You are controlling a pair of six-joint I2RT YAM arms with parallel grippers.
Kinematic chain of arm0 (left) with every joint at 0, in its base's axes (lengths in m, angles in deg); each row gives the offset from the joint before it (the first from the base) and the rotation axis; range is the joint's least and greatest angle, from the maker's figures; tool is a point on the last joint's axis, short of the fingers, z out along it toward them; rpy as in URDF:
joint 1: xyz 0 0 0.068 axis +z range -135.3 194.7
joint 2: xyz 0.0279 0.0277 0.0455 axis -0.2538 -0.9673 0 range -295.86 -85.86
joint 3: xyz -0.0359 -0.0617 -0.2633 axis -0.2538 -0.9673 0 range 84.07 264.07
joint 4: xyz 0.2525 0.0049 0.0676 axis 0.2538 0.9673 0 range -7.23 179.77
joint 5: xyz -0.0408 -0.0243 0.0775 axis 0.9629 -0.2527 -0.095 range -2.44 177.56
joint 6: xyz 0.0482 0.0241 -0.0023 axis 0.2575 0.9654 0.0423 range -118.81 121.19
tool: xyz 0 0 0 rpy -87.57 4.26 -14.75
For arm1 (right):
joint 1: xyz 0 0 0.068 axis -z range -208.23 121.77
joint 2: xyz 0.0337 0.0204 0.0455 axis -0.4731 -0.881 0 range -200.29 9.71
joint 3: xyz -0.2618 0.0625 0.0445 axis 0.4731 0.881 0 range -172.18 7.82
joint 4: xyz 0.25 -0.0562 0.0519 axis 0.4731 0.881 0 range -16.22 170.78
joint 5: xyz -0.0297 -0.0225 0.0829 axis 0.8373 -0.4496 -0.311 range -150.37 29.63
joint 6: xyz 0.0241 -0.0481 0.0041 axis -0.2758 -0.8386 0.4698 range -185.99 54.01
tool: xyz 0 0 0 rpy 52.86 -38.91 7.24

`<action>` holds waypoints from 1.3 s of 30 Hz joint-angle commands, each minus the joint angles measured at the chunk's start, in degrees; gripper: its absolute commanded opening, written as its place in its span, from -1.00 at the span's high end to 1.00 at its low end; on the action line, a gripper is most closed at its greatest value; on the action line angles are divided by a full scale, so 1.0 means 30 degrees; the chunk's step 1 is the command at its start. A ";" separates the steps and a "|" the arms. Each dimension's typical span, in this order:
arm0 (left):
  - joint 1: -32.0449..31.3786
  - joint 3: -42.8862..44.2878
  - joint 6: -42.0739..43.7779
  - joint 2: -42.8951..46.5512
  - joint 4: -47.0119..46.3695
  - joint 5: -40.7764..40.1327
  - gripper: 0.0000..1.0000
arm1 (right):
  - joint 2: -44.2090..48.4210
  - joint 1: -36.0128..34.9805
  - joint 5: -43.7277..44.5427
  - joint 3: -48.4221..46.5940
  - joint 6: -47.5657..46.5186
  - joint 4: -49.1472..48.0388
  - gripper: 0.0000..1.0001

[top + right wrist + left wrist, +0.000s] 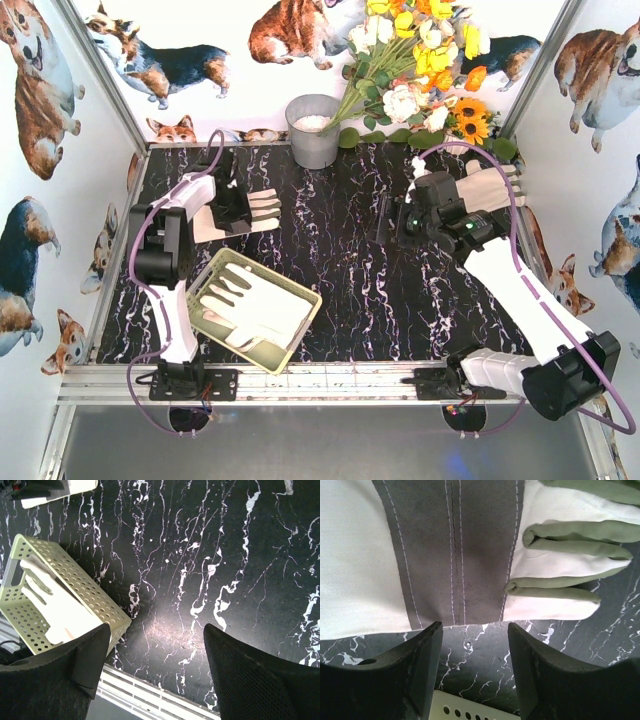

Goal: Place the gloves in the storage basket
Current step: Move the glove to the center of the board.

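One glove (pixel 455 545) on worktop (pixel 200 555), left hand (pixel 475 630) half open over it, right hand (pixel 157 635) open, empty, gloves (pixel 255 305) in basket (pixel 272 270)

Checking all three feeds now, and I can't read a word, number or logo anywhere. The glove (pixel 455 550) under my left camera shows only stitch lines on its grey patch. The basket (pixel 85 587) gives me plain perforated plastic, the bucket (pixel 313 145) is unmarked grey metal, and the walls (pixel 40 100) carry dog pictures without lettering.
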 commanded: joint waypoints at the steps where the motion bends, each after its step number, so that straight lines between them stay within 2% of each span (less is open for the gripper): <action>1: 0.0257 0.0390 0.0157 -0.0500 -0.0689 0.0649 0.02 | 0.0484 0.0624 -0.0006 0.0340 0.0741 -0.1135 -0.53; 6: 0.0138 -0.0227 -0.0062 -0.1288 -0.1621 0.1857 0.03 | 0.0460 0.1081 -0.0382 0.0523 0.0984 -0.1114 -0.52; 11: -0.0912 -0.0562 -0.0816 -0.1870 -0.2095 0.3207 0.04 | 0.0528 0.1449 -0.0612 0.0614 0.0897 -0.0865 -0.52; 22: -0.5920 -0.1472 -0.6358 -0.0430 -0.5953 0.6348 0.03 | 0.0727 0.1635 -0.1330 0.1736 0.1798 -0.1813 -0.52; 25: -0.6723 -0.0933 -0.6824 0.0192 -0.6513 0.6570 0.00 | 0.0514 0.1818 -0.1764 0.2126 0.2543 -0.2504 -0.52; 31: -0.5464 -0.0763 -0.4900 0.1777 -0.4615 0.4999 -0.08 | -0.0355 0.1989 -0.3131 0.2988 0.4581 -0.4612 -0.50; 39: -0.2967 0.0236 -0.0440 0.0484 -0.0793 0.3171 -0.07 | -0.3810 0.1995 -0.5109 0.2767 0.6647 -0.5606 -0.38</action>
